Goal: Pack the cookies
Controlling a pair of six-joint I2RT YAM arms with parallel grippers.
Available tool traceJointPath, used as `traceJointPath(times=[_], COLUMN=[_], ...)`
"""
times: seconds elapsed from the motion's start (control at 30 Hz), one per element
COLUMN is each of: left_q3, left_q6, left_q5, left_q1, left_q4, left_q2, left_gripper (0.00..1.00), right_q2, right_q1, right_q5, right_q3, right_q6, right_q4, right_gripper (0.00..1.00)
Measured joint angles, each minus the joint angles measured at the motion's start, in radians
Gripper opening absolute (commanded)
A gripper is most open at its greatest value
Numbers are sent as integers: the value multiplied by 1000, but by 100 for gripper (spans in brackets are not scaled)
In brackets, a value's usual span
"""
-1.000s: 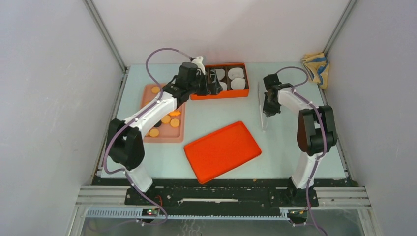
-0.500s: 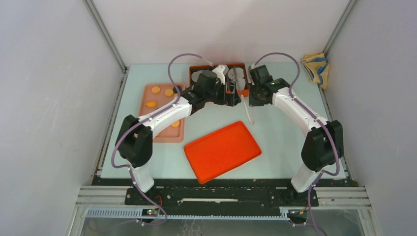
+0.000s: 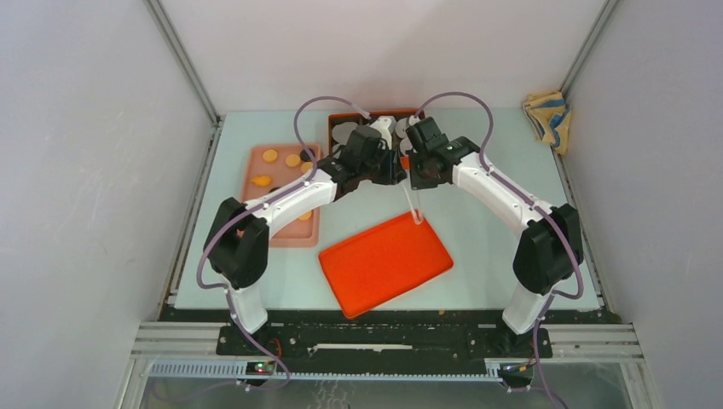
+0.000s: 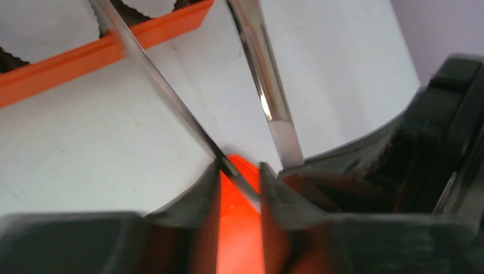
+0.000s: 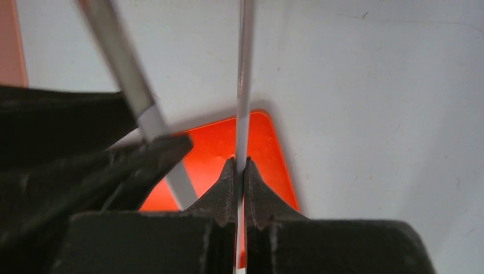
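Top external view: the right gripper (image 5: 240, 164) had swung to upper middle, pinching one arm of a pair of thin metal tongs. The left gripper (image 4: 240, 177) sat slightly open. The small round orange cookies (image 3: 270, 156) stayed unpacked on the pink tray (image 3: 253, 175), left.

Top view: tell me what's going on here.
Both arms meet in front of the orange box of paper cups at the far side. The right gripper is shut on one arm of a pair of thin metal tongs, held with their lower end near the red tray. The left gripper is open, with the tongs' other arm running between its fingers. The cookies lie untouched in the pink tray on the left.
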State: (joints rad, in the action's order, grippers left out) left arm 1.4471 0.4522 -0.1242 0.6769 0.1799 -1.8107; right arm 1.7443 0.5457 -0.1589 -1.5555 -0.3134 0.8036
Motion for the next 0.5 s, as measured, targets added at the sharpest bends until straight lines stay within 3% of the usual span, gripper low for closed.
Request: traceJointPath(times=[0.07, 0.5], left_q3=[0, 80], left_q6=[20, 95], left_q5=[14, 109], left_q1=[2, 18], left_q4=[-7, 52], left_q2=[-5, -26], left_gripper=[0, 0], right_q2=[-3, -44], right_q1=[16, 38], right_q5=[-5, -109], right_q3=[-7, -23], right_q6=[-11, -58], right_q4=[8, 26], right_gripper=[0, 0])
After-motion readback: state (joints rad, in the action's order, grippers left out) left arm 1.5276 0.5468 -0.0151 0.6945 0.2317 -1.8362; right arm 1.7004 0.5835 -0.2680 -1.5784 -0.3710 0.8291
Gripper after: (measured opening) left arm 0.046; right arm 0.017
